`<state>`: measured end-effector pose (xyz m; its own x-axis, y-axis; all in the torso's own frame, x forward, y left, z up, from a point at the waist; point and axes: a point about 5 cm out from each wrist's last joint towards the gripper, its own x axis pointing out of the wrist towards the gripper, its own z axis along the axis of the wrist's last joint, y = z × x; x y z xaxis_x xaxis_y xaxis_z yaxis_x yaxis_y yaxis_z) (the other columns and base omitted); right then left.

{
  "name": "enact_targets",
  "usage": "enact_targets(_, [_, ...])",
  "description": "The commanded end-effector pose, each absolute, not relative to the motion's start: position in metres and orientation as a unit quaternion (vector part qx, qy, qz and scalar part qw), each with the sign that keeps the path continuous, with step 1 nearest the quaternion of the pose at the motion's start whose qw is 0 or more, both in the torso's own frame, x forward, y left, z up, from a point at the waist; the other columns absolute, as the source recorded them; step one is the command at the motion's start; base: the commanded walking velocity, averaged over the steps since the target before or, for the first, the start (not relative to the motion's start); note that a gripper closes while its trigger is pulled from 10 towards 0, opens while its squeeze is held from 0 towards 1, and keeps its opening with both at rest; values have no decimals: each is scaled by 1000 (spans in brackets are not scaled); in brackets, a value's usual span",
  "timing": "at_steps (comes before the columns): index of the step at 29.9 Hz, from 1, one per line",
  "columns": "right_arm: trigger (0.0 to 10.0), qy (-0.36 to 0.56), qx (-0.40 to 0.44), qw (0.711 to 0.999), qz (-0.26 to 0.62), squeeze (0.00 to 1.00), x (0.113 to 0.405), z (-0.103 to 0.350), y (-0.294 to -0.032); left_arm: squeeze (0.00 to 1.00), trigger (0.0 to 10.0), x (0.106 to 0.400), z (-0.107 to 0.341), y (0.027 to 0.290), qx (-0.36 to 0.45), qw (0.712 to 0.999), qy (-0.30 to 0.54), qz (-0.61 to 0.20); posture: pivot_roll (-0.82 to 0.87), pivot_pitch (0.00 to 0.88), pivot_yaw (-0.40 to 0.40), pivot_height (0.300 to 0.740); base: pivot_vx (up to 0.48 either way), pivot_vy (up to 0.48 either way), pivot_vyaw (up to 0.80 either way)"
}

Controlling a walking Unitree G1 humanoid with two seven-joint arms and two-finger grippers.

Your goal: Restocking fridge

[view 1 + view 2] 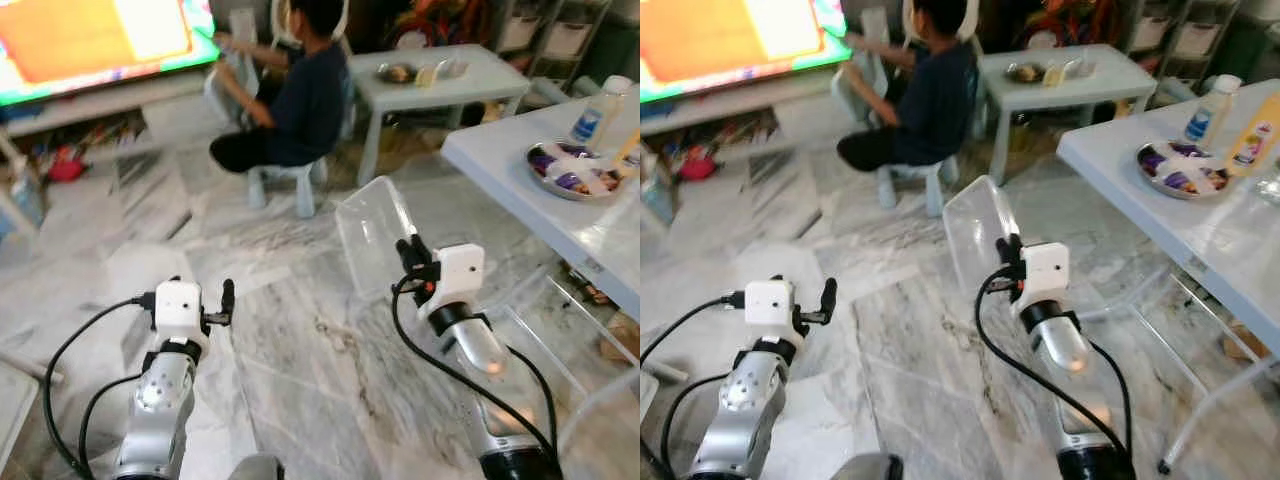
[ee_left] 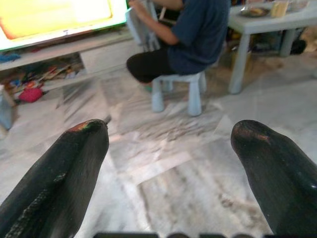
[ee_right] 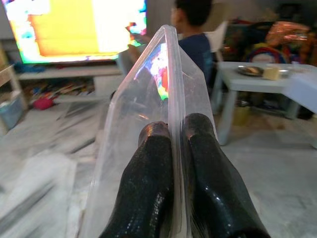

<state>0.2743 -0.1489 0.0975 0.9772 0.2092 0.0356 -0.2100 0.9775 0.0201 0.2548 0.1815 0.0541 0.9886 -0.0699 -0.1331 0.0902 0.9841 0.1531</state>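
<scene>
The right gripper (image 1: 408, 250) is clamped on a clear plastic container (image 1: 375, 232), held up at one o'clock above the marble floor (image 1: 300, 340); the left gripper (image 2: 168, 144) hangs spread, empty. Restocking seems barely begun, probably the carrying leg

No text can be read; the bottle (image 1: 598, 112) at upper right has a label too blurred to read.

container (image 3: 148, 99): clear glossy plastic | right pincer (image 3: 177, 144) fingers: glossy black | floor (image 1: 300, 330): polished veined marble | stool (image 2: 178, 89): matt plastic
</scene>
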Motion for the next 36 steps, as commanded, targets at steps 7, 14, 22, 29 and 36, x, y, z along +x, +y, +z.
enact_targets(7, [10000,-31,13,992,118,0,281,104,-145,0,10000,255,56,216,94,989,92,-68,2,0,-16,740,0,0,781])
enact_targets(14, [10000,-31,9,992,122,0,281,104,-146,0,10000,251,61,214,86,985,95,-116,0,0,-25,740,0,0,779])
enact_targets(22, [10000,-33,9,992,122,0,280,105,-148,0,10000,247,72,201,41,998,51,-23,-2,0,-30,740,0,0,773])
enact_targets(29, [10000,-33,14,992,122,0,282,105,-147,0,10000,245,71,179,35,998,37,-26,5,0,-36,740,0,0,773])
enact_targets(36, [10000,-26,2,995,101,0,279,101,-163,0,10000,245,73,189,44,998,39,-8,7,0,-27,740,0,0,763])
